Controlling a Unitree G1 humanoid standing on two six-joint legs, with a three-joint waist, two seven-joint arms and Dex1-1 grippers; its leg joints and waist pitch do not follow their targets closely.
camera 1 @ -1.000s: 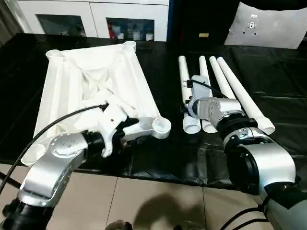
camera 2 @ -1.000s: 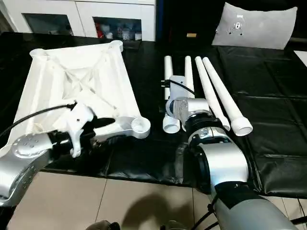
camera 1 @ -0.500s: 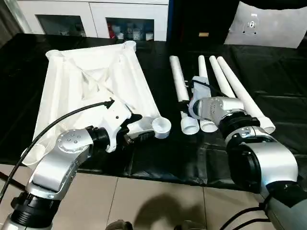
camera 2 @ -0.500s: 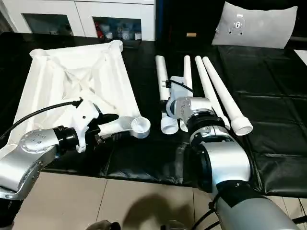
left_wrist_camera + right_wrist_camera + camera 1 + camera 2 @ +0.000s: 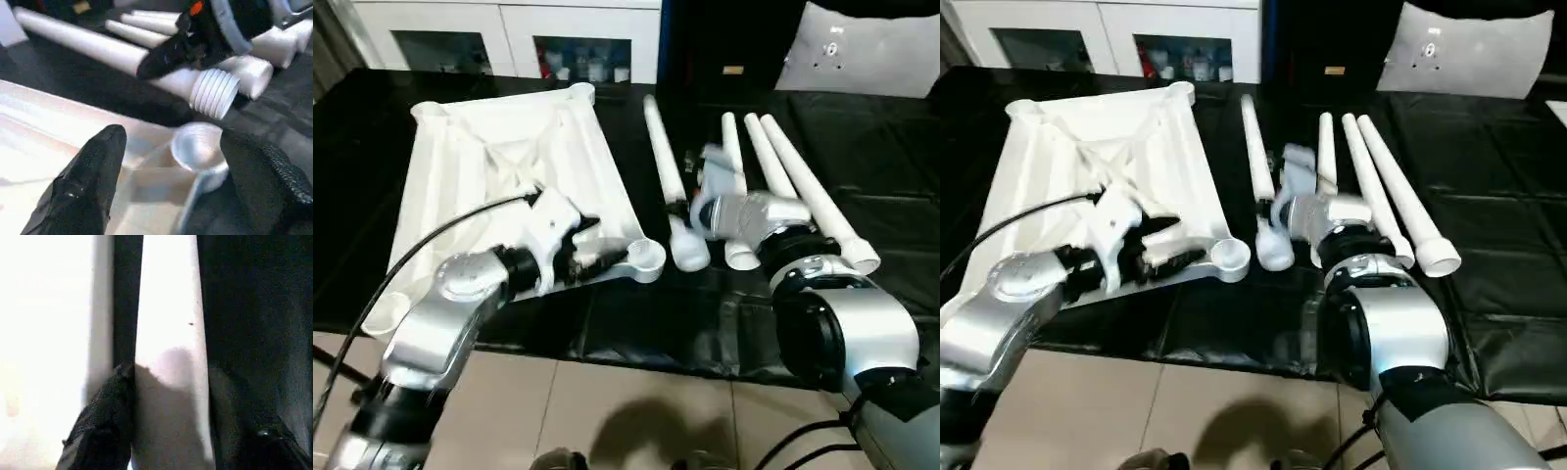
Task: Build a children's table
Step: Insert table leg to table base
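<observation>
Between my right hand's (image 5: pixel 168 431) fingers sits a leg (image 5: pixel 666 181), gripped, its threaded end near the top's (image 5: pixel 509 166) socket (image 5: pixel 198 149) at the worktop's (image 5: pixel 862 147) front edge. My left hand (image 5: pixel 168 196), spread wide, brackets that socket. I should line up the threads squarely before twisting.

Table top (image 5: pixel 499 166) left, four legs (image 5: pixel 803 191) right, cabinet (image 5: pixel 509 39) behind.
</observation>
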